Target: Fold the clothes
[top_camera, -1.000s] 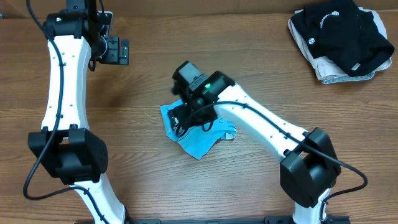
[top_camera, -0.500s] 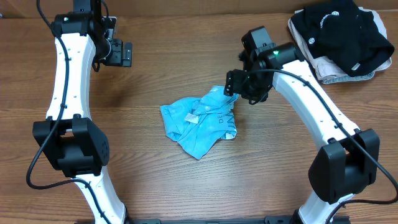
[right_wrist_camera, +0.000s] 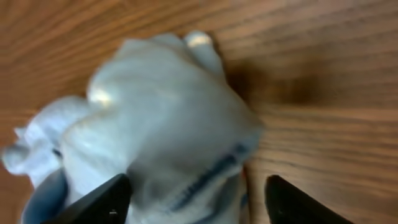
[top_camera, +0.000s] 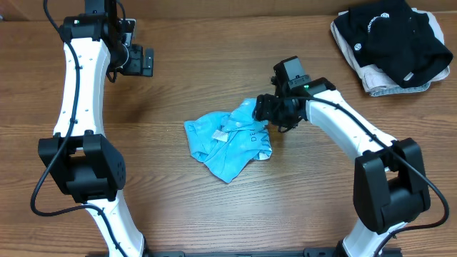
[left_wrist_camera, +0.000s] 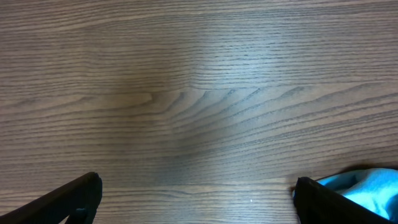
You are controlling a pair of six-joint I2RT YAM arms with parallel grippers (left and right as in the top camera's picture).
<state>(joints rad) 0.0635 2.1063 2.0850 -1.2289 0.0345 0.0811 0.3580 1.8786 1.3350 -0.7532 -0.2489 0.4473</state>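
The clothes, a crumpled light sky-blue T-shirt (top_camera: 227, 143), lies at the table's middle. My right gripper (top_camera: 265, 112) is low over its upper right corner. In the right wrist view the jaws (right_wrist_camera: 199, 202) are wide apart, with the pale bunched shirt fabric (right_wrist_camera: 161, 112) between and ahead of them. My left gripper (top_camera: 136, 61) hangs at the back left, well away from the shirt. In the left wrist view its jaws (left_wrist_camera: 196, 186) are open over bare wood. A bit of the blue shirt (left_wrist_camera: 373, 186) shows at the lower right edge.
A black garment with white round logos (top_camera: 393, 32) lies on a white/beige folded garment (top_camera: 378, 84) at the back right corner. The wooden table (top_camera: 143, 178) lies around the shirt.
My right gripper left the shirt's middle, drew its corner up and right, then came back down-left onto that corner. The shirt spread to the upper right. The left arm barely moved.
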